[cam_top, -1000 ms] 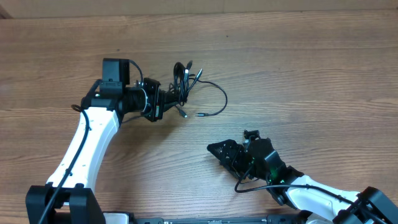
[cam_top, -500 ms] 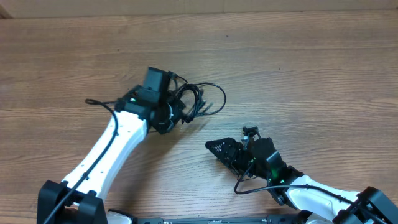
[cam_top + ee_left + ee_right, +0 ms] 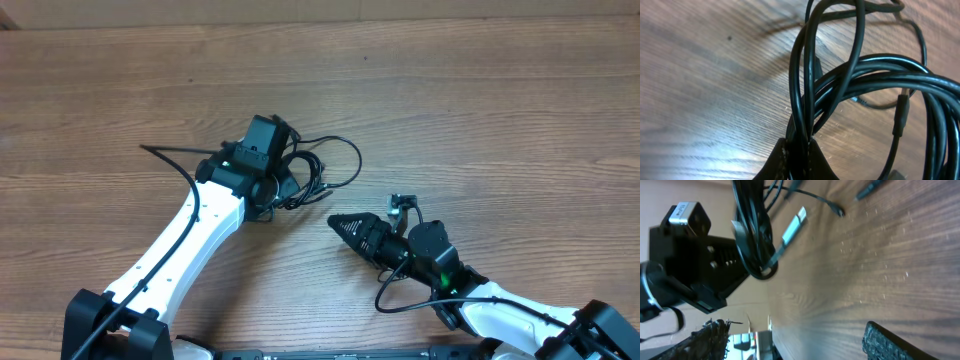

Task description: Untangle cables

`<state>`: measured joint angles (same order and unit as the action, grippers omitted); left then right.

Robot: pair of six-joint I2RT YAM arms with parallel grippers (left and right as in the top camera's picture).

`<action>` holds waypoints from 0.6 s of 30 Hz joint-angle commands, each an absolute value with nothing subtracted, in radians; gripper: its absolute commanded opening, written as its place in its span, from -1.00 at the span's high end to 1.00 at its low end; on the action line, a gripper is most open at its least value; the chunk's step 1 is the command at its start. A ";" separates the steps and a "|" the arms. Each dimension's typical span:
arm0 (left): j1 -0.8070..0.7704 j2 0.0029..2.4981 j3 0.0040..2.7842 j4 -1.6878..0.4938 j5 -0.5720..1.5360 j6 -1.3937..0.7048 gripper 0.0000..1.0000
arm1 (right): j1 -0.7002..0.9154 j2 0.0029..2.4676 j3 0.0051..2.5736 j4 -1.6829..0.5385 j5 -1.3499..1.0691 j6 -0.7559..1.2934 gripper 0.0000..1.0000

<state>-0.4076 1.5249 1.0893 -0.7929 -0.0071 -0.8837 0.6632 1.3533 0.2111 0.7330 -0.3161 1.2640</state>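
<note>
The cables (image 3: 318,166) are a bundle of thin black cords near the table's middle, with one loop reaching out to the right. My left gripper (image 3: 283,185) is shut on the bundle's near side. In the left wrist view its jaws (image 3: 798,156) pinch several cable strands (image 3: 856,75) that fan upward over the wood. My right gripper (image 3: 345,228) stands open a short way right of and below the bundle, touching nothing. In the right wrist view the cables (image 3: 753,236) hang from the left gripper with a silver USB tip (image 3: 795,222) sticking out, and my fingers (image 3: 890,342) are spread wide.
The wooden table (image 3: 480,120) carries only the bundle and the two arms. The left arm's own thick black wire (image 3: 175,165) trails to the left. The right arm's body (image 3: 470,295) lies along the front right.
The left arm has swung right and turned, carrying the bundle a little right and nearer the front. The right gripper has edged up toward the bundle, still open.
</note>
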 commanded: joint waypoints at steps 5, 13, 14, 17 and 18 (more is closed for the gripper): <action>-0.429 1.510 1.108 -0.786 0.126 -0.321 0.91 | 0.665 1.358 0.213 0.743 -0.227 1.260 -0.68; -0.436 1.510 1.108 -0.790 0.163 -0.184 0.91 | 0.665 1.358 0.213 0.770 -0.229 1.260 -0.58; -0.439 1.510 1.108 -0.789 0.182 -0.169 0.92 | 0.665 1.358 0.213 0.776 -0.229 1.260 -0.55; -0.448 1.510 1.108 -0.789 0.224 -0.149 0.92 | 0.665 1.358 0.213 0.797 -0.229 1.261 -0.43; -0.453 1.510 1.108 -0.789 0.227 -0.149 0.92 | 0.665 1.358 0.213 0.801 -0.229 1.261 -0.40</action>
